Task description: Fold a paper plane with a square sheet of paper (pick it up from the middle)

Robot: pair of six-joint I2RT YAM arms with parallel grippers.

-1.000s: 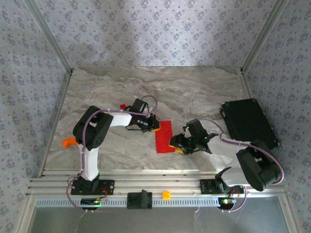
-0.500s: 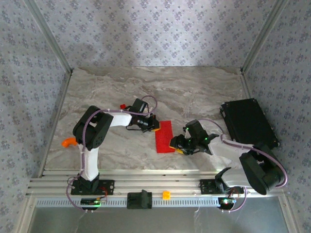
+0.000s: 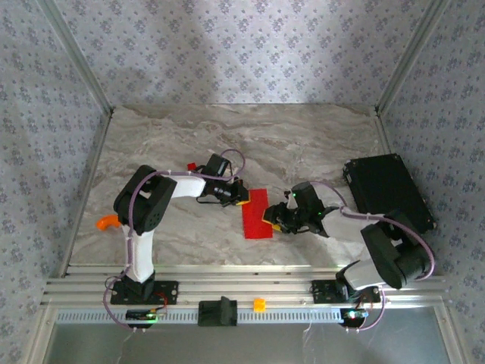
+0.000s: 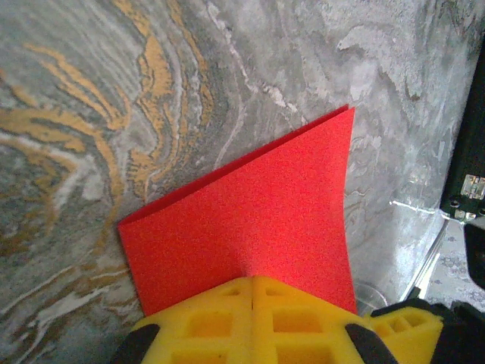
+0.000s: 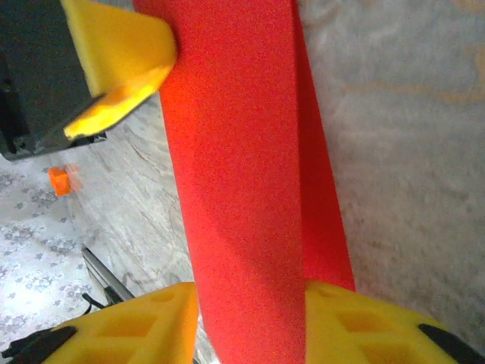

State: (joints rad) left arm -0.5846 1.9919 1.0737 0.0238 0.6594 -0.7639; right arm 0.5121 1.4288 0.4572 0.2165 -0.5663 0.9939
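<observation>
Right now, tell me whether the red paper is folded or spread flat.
Folded: the red paper lies as a narrow rectangle, and the right wrist view shows two offset layers.

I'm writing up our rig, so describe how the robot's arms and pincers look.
The left arm and right arm have white links, black joint housings and lilac cables looped alongside. The left pincer and right pincer have yellow fingers with square recesses.

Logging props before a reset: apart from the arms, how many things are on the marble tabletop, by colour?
Red: 2, the paper sheet and a small block
Orange: 1, a small piece
Black: 1, a flat case
Total: 4
</observation>
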